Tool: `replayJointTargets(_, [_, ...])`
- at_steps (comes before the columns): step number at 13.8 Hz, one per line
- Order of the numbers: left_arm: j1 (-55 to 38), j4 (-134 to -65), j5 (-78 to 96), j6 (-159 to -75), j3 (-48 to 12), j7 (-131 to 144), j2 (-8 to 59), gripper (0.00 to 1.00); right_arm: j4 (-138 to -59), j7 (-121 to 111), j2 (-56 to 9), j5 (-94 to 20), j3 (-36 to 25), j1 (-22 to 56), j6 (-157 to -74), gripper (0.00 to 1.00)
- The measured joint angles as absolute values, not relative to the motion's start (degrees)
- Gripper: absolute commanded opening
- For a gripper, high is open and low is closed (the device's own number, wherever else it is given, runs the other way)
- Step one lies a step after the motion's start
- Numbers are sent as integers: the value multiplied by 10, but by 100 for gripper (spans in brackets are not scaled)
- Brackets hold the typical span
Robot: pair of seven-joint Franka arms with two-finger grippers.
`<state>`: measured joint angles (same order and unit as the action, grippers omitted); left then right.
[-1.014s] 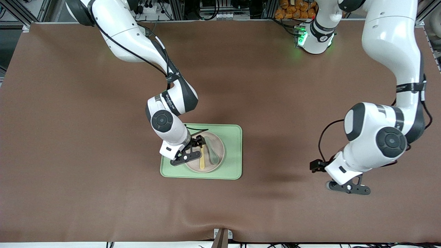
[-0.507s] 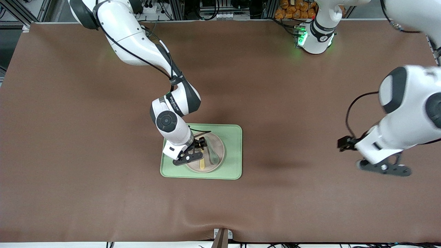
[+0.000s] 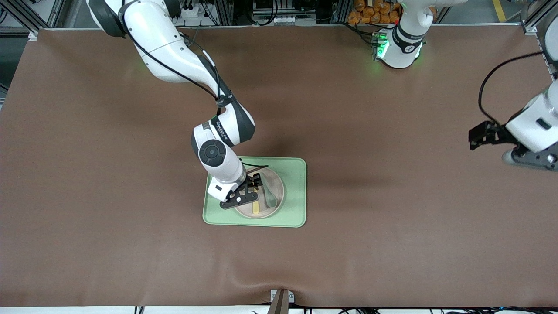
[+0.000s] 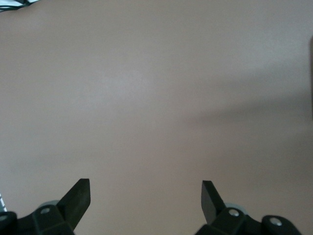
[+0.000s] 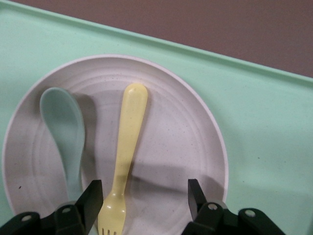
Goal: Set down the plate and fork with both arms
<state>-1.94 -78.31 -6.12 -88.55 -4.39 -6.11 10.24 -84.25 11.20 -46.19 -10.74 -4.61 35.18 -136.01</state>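
Note:
The pale beige-pink plate (image 3: 279,188) sits on the light-green tray (image 3: 296,192) in the middle of the table. The yellow fork (image 3: 256,206) lies on the plate beside a grey-green spoon (image 3: 270,197). My right gripper (image 3: 252,186) hangs open just above the plate. In the right wrist view the right gripper (image 5: 145,198) is empty, and the fork's (image 5: 128,147) tine end lies between the fingers, close to one of them. The plate (image 5: 186,142) fills much of that view. My left gripper (image 3: 529,158) is up over bare table at the left arm's end; it (image 4: 145,196) is open and empty.
The spoon (image 5: 61,127) lies at an angle to the fork on the plate. The tray's rim (image 5: 264,147) surrounds the plate. Brown mat covers the table all around the tray. The left wrist view shows only bare mat.
My left arm has swung away from the front edge toward its end of the table and risen. My right gripper has shifted slightly over the plate; fork and spoon have not moved.

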Motion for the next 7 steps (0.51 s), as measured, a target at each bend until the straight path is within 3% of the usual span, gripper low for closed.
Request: replayJointTargets(7, [-20, -942, -38, -898, -35, -42, -46, 100, -843, 129, -471, -107, -47, 367, -1360, 79])
